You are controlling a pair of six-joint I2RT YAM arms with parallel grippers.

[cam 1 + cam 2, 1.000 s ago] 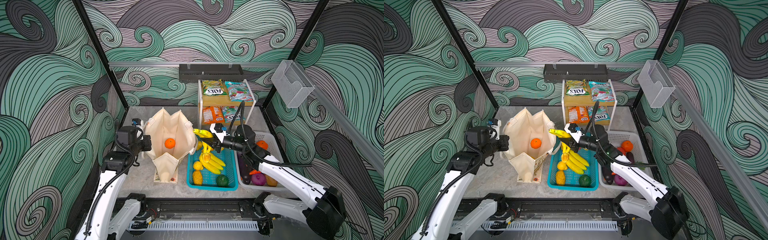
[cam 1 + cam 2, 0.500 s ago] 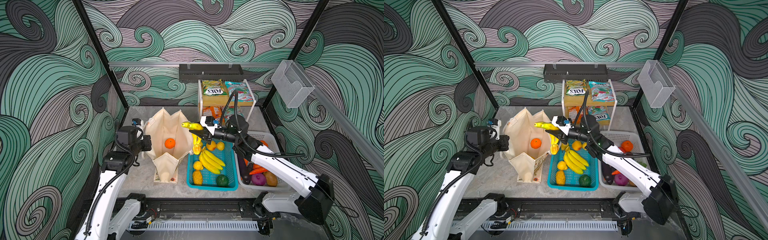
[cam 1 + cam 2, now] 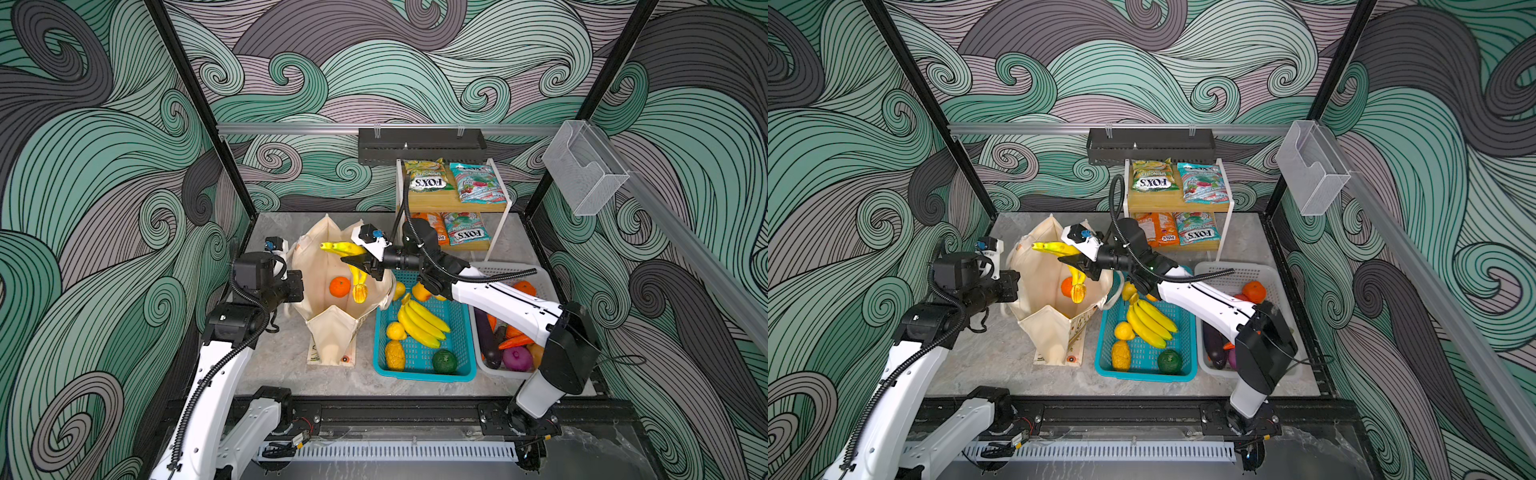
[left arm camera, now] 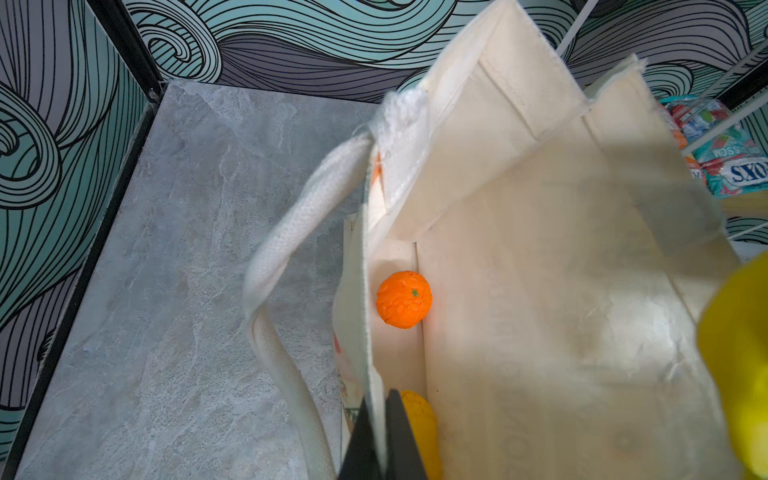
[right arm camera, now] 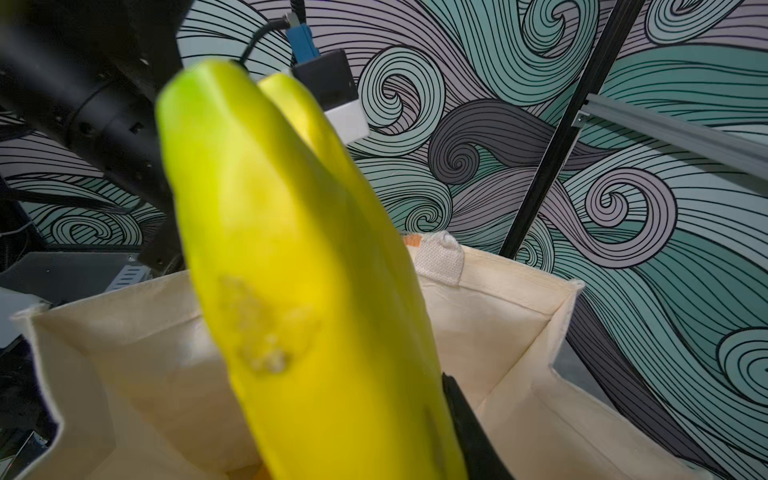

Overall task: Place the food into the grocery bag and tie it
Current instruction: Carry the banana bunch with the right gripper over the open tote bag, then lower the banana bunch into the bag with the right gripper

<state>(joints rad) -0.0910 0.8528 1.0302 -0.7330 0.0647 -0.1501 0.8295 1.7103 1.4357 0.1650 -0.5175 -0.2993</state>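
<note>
Aloft, bananas over grocery bag, orange inside

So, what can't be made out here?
- Right wrist view: blurred bananas fill it, hiding how the right gripper holds them.
- Left wrist view: yellow item in the grocery bag, cut off by left gripper and frame edge.
- Both top views: white basket contents, partly under the right arm.
</note>
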